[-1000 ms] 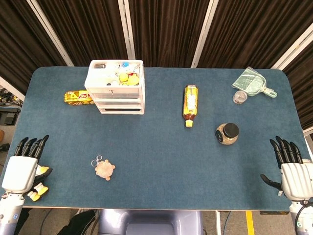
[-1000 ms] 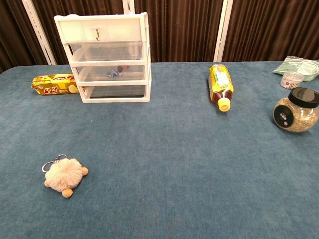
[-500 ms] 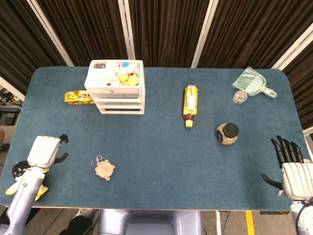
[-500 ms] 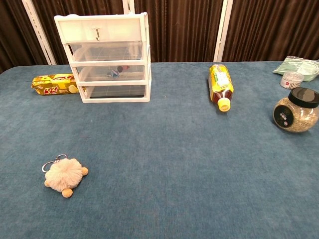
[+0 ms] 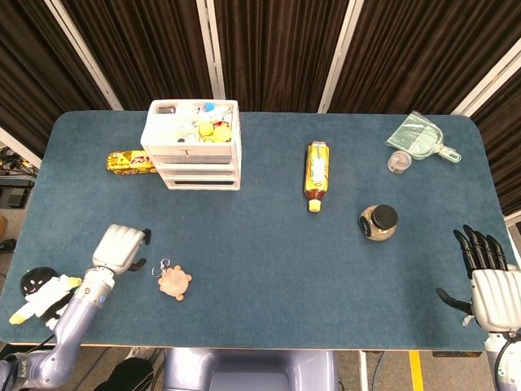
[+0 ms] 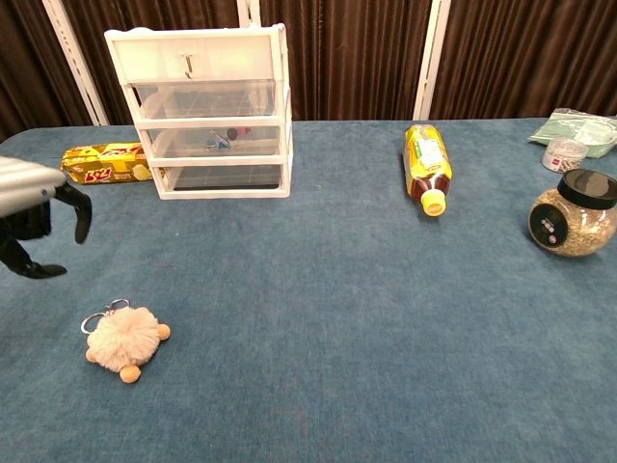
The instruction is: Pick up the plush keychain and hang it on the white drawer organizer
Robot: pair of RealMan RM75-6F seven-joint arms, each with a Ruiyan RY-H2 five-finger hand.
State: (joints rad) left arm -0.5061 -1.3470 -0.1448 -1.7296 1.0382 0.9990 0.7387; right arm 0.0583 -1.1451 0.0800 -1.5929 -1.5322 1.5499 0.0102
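The plush keychain point(image 5: 174, 282) point(image 6: 125, 340), a tan fuzzy ball with small feet and a metal ring, lies on the blue table near the front left. My left hand point(image 5: 120, 248) point(image 6: 34, 214) hovers just left of it, fingers apart and pointing right, holding nothing. The white drawer organizer point(image 5: 193, 145) point(image 6: 205, 111) stands at the back left, with a small hook on its top front. My right hand point(image 5: 487, 281) hovers over the table's right front edge, fingers spread, empty; the chest view does not show it.
A yellow snack pack point(image 5: 130, 162) lies left of the organizer. A yellow bottle point(image 5: 317, 174) lies on its side mid-table, a black-lidded jar point(image 5: 378, 221) stands to its right. A green dustpan point(image 5: 422, 137) and small tub point(image 5: 399, 161) sit back right.
My left hand has swung from the table's left front edge inward and forward, now close beside the keychain and entering the chest view. The right hand barely shifted.
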